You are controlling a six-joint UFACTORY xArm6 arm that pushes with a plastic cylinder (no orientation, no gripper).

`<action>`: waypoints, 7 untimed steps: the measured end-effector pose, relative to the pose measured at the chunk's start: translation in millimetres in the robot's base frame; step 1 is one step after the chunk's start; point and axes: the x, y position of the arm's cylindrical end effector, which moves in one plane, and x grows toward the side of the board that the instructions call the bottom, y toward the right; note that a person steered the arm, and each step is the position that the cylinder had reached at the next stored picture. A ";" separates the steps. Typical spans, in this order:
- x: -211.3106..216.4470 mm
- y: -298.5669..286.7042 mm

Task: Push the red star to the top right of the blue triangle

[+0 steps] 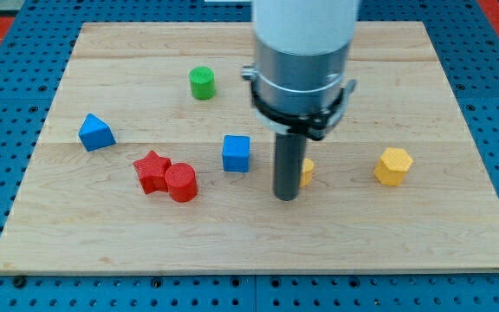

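Observation:
The red star (150, 170) lies at the board's lower left, touching a red cylinder (181, 183) on its right side. The blue triangle (95, 133) sits up and to the left of the star, a short gap apart. My tip (286, 196) rests on the board in the lower middle, well to the right of the star and the red cylinder, and right of a blue cube (236, 153). A yellow block (306, 171) is mostly hidden behind the rod.
A green cylinder (202, 83) stands in the upper middle-left. A yellow hexagon block (393, 165) lies at the right. The wooden board (405, 69) sits on a blue pegboard surface. The arm's white and grey body fills the top middle.

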 end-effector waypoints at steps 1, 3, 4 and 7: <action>12.3 2.1; 12.4 -130.0; 11.7 -185.5; -22.8 -193.0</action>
